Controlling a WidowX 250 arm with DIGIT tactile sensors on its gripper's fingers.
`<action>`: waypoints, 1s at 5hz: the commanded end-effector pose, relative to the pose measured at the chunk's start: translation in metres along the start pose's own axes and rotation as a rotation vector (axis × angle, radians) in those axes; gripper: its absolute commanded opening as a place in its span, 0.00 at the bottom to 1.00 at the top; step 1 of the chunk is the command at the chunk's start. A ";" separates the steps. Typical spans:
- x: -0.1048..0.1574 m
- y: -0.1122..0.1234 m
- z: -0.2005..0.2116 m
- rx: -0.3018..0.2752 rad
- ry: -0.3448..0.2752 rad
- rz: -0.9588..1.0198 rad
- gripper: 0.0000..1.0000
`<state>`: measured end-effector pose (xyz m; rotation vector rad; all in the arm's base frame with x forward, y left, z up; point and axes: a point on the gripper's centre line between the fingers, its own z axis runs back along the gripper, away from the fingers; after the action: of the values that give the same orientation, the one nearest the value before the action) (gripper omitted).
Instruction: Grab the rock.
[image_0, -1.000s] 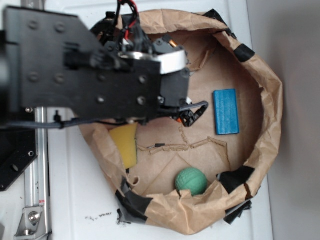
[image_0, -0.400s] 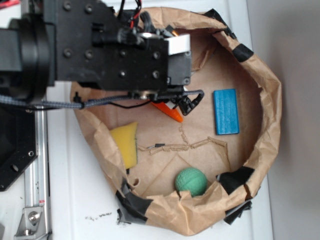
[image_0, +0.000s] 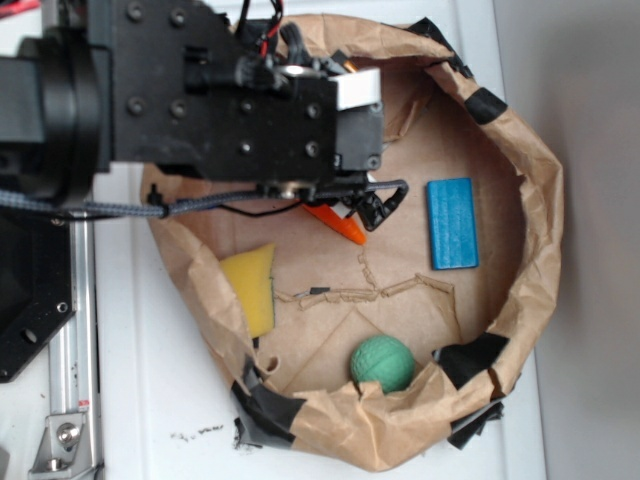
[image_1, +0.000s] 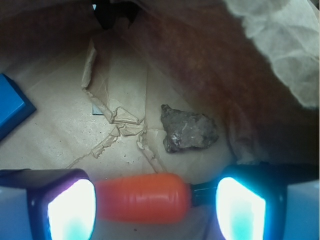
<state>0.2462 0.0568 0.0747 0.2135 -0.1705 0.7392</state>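
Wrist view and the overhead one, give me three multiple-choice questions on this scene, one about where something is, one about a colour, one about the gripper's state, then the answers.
1. In the wrist view, where is the rock?
A. on the brown paper ahead of the gripper
B. on the blue block
C. between the fingers

2. What colour is the ball?
A. red
B. green
C. white

3. How does the gripper stand?
A. shut on the rock
B. shut on the ball
C. open, holding nothing

Answers: 1 A, the rock lies on the paper beyond the fingers. 2 B, it shows green near the bag's rim. 3 C, the fingers stand apart, with the rock clear of them.
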 end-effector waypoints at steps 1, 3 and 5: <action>0.030 0.035 -0.027 -0.013 -0.064 0.033 1.00; 0.031 0.046 -0.030 -0.001 -0.085 0.037 1.00; 0.023 0.055 -0.030 0.035 -0.108 0.017 1.00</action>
<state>0.2310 0.0983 0.0403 0.2857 -0.2154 0.6934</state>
